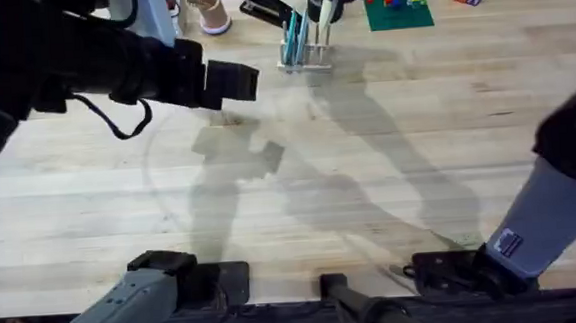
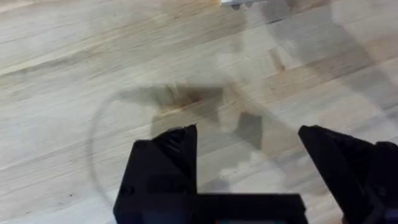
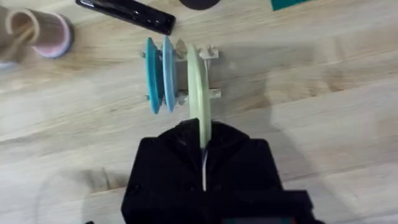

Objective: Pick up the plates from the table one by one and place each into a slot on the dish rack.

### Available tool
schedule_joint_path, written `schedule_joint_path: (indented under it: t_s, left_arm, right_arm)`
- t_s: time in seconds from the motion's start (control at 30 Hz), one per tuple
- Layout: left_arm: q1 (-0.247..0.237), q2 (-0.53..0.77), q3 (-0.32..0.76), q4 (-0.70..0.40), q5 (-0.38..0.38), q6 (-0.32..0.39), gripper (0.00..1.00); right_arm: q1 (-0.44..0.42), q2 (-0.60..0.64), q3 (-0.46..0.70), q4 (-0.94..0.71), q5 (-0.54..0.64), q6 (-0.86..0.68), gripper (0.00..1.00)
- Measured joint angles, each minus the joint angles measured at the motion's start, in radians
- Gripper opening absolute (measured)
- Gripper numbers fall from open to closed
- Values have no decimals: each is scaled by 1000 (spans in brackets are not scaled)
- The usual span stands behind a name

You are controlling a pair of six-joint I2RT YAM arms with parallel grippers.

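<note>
The dish rack (image 1: 303,52) stands at the far middle of the table (image 1: 369,177), a small white frame of upright dividers, and the right wrist view shows it (image 3: 193,78) with two light blue plates (image 3: 159,74) standing on edge side by side in its slots. Next to them, on the side away from the blue pair, the pale yellow-green plate (image 3: 199,93) is also held on edge, its far part above the dividers and its near edge pinched between the black fingers of the right gripper (image 3: 204,140), which are closed narrowly on the thin rim. From overhead the right gripper (image 1: 321,7) sits at the far edge just above the rack, with the yellow-green plate (image 1: 325,11) visible as a pale sliver beside the blue plates (image 1: 295,36). The left gripper (image 2: 249,143) hangs over bare wood to the left of the rack and nearer than it, its two black fingers (image 2: 171,155) spread wide apart with nothing between them but the tabletop (image 2: 62,93) and shadow. In the overhead view the left arm (image 1: 112,67) crosses the far left as a large dark shape. Behind the rack lie a green baseplate (image 1: 397,7) with coloured bricks, a black marker-like object (image 1: 264,8) and a pale cup with a pink base (image 1: 209,11)
</note>
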Motion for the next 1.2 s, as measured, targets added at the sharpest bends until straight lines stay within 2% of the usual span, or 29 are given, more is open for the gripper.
schedule_joint_path:
  t_s: [0.37, 1.2]
  left_arm:
    - [0, 0, 0, 0, 0, 0, 995]
    - [0, 0, 0, 0, 0, 0, 995]
  right_arm:
    - [1, 78, 0, 73, 0, -16, 31]
    - [2, 200, 0, 127, 39, -39, 31]
